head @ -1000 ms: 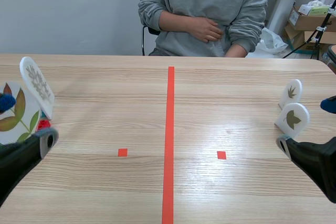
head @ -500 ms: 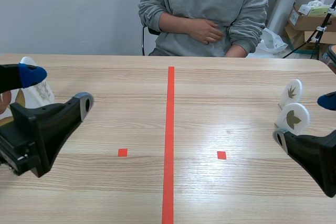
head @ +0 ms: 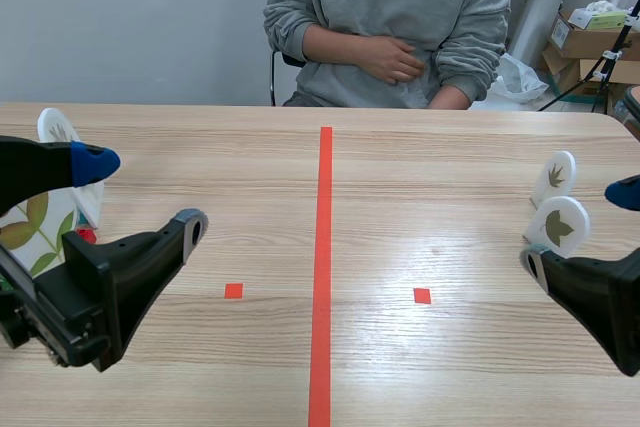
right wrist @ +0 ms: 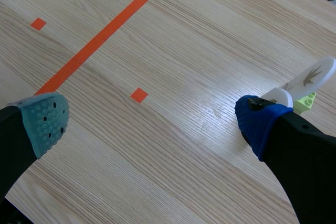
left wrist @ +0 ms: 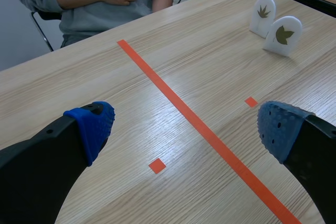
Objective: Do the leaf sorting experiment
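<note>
**Both grippers spread wide, leaf plaques off to the sides**

We find the left gripper (left wrist: pixel 186 127) released, its fingers far apart with nothing between them. It is raised over the wood, and the orange-red tape line runs beneath and ahead of it. Well ahead, off toward its right finger, two white plaques stand upright, just beside each other: a jagged-leaf plaque (left wrist: pixel 262 15) and a broad-leaf plaque (left wrist: pixel 282 35).

On the left gripper's outer side, partly hidden by its blue-padded finger, we make out a fern plaque (head: pixel 52 125) and a larger leaf card (head: pixel 38 227).

The right gripper (right wrist: pixel 152 121) is likewise slack and holds nothing. The jagged-leaf plaque shows just beyond its blue-padded finger, on a light green base (right wrist: pixel 308 99). The white top of the broad-leaf plaque sits right at that fingertip; we cannot tell whether they touch.

A person in a grey sweatshirt (head: pixel 390 17) sits across the table.
</note>
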`<state>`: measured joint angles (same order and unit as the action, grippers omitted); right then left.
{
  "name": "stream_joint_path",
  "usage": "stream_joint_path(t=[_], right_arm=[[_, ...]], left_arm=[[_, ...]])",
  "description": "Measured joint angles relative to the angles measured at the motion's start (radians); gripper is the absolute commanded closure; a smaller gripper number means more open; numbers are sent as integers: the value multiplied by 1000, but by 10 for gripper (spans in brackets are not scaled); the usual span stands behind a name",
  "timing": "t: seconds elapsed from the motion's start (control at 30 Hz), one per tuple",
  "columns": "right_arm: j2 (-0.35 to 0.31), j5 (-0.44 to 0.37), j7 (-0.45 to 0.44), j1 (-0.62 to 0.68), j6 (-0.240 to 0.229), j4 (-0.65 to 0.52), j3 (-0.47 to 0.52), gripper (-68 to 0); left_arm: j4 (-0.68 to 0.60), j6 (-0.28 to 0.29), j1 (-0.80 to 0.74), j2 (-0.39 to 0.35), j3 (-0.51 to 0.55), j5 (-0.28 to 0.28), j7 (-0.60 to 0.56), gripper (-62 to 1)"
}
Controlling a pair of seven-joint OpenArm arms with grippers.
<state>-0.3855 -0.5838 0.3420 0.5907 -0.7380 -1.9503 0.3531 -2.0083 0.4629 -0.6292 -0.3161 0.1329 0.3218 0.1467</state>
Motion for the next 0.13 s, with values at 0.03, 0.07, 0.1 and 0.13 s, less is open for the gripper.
stream_joint_path(t=[0.03, 0.07, 0.1, 0.13], right_arm=[[0, 0, 0, 0, 0, 0, 0, -679], [0, 0, 0, 0, 0, 0, 0, -679], [0, 0, 0, 0, 0, 0, 0, -679], [0, 0, 0, 0, 0, 0, 0, -679]], left_arm=[[0, 0, 0, 0, 0, 0, 0, -581], [0, 0, 0, 0, 0, 0, 0, -581], [0, 0, 0, 0, 0, 0, 0, -581], [0, 0, 0, 0, 0, 0, 0, -581]])
